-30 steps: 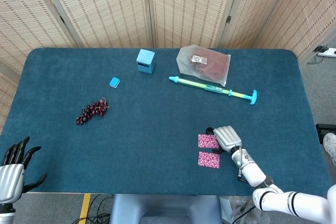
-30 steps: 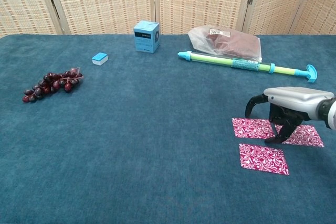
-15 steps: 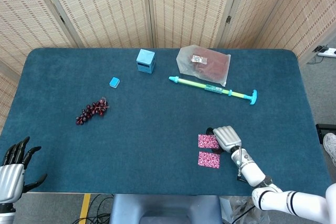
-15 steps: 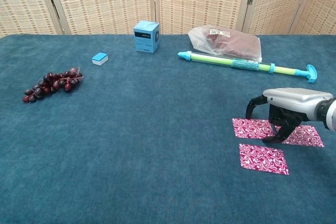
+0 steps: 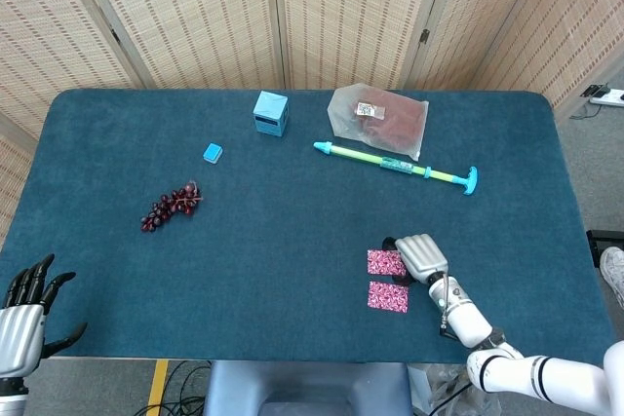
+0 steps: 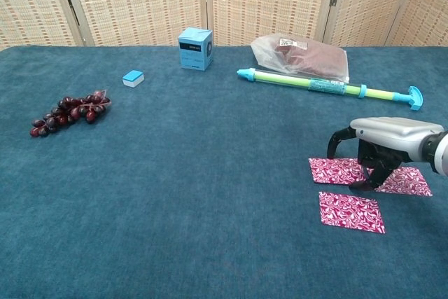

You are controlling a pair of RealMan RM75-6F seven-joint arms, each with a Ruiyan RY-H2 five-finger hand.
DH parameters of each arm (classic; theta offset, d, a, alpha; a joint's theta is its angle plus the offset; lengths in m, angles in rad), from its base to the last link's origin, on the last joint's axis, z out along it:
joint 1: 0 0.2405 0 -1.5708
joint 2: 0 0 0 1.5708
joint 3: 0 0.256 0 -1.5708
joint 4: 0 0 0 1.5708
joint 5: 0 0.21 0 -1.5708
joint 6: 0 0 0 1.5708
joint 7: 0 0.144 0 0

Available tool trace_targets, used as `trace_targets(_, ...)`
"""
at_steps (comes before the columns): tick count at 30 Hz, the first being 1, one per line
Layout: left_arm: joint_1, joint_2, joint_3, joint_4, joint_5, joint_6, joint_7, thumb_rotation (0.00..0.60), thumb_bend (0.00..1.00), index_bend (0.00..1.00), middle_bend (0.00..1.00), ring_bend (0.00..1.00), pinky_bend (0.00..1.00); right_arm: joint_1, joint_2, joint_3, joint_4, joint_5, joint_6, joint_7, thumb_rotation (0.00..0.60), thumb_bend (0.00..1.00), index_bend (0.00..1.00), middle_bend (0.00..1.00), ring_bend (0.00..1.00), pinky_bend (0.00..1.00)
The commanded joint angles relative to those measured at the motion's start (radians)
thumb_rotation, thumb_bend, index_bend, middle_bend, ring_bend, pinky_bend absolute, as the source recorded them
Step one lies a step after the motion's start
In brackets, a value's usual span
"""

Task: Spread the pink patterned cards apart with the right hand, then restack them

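Pink patterned cards [image 6: 348,211] lie spread near the table's front right: one at nine o'clock of the right hand [image 6: 383,146], one at six, one at three. That hand has barely sunk in the last second, fingers arched, tips resting between cards, grasping nothing; restacking seems due. Open cloth lies leftward; the front edge [image 5: 292,356] is near. Left hand [image 5: 24,321] idles, spread.

Lab-like test setup, blue-carpeted table [image 5: 292,231], woven folding screens [image 5: 341,7]

The right robot hand [image 6: 374,146] arches over three spread pink cards [image 6: 350,211], fingertips [image 6: 364,185] touching them.
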Motion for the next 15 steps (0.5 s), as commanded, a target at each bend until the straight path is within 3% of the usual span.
trace_targets(1, -0.001, 0.001, -0.001, -0.001, 0.001, 0.0, 0.0, 0.6, 0.23, 0.25, 0.03, 0.02, 0.09, -0.007, 0.017, -0.001, -0.032, -0.018, 0.022, -0.003, 0.6, 0.32, 0.34, 1.0, 1.0, 1.0)
trace_targets(15, -0.005, 0.002, -0.001, 0.0, 0.003, -0.006, -0.006, 0.6, 0.23, 0.25, 0.03, 0.02, 0.09, -0.072, 0.079, -0.054, -0.215, -0.053, 0.114, -0.034, 0.6, 0.32, 0.34, 1.0, 1.0, 1.0)
